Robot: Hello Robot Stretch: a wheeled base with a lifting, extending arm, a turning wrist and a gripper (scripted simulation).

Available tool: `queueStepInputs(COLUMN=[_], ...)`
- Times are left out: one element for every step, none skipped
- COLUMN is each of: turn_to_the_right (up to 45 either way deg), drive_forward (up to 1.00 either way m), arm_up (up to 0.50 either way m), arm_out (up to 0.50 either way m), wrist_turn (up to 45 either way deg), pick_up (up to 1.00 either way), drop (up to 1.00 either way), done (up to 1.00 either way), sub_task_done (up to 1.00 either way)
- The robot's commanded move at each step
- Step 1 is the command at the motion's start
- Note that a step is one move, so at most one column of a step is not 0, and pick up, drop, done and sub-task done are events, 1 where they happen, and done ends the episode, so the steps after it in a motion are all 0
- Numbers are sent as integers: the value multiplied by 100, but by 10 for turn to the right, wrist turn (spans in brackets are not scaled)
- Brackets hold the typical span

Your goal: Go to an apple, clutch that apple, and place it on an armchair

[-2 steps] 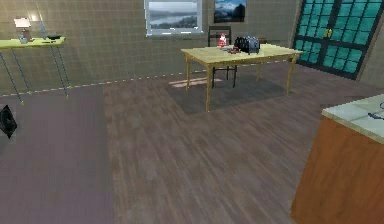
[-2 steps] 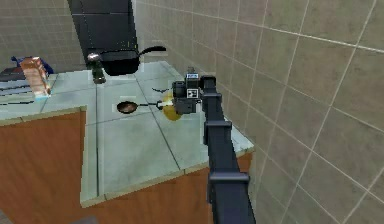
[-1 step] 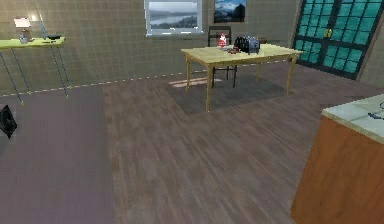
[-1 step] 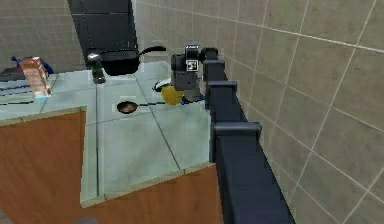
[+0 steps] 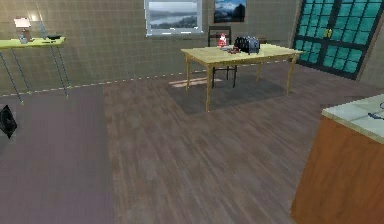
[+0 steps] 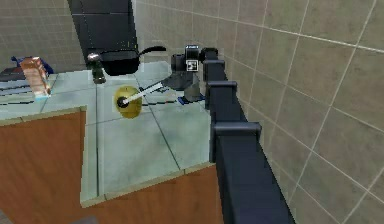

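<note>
The arm (image 6: pixel 232 128), a dark square bar, runs from the near edge out over the right side of a pale counter (image 6: pixel 130 150) beside the tiled wall (image 6: pixel 320 90). At its far end the gripper (image 6: pixel 143 95) points left, its thin fingers (image 6: pixel 155 91) reaching to a round yellow apple (image 6: pixel 126 99) at the counter's middle. How the fingers are set cannot be told, nor whether they hold the apple or it rests on the countertop. A brown carton (image 6: pixel 35 74) stands at the counter's far left, its contents hidden, with a small dark bottle (image 6: pixel 97 68) between it and the apple. Ahead, across the wooden floor, stands a wooden table (image 5: pixel 240 56).
</note>
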Motion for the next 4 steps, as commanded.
queueStepInputs(turn_to_the_right=[0, 0, 0, -330], drive_forward=[0, 0, 0, 0], arm_up=[0, 0, 0, 0], arm_out=[0, 0, -42, 0], wrist_turn=[-450, -240, 0, 0], pick_up=[0, 0, 0, 0], drop=[0, 0, 0, 0], done=[0, 0, 0, 0], sub_task_done=[0, 0, 0, 0])
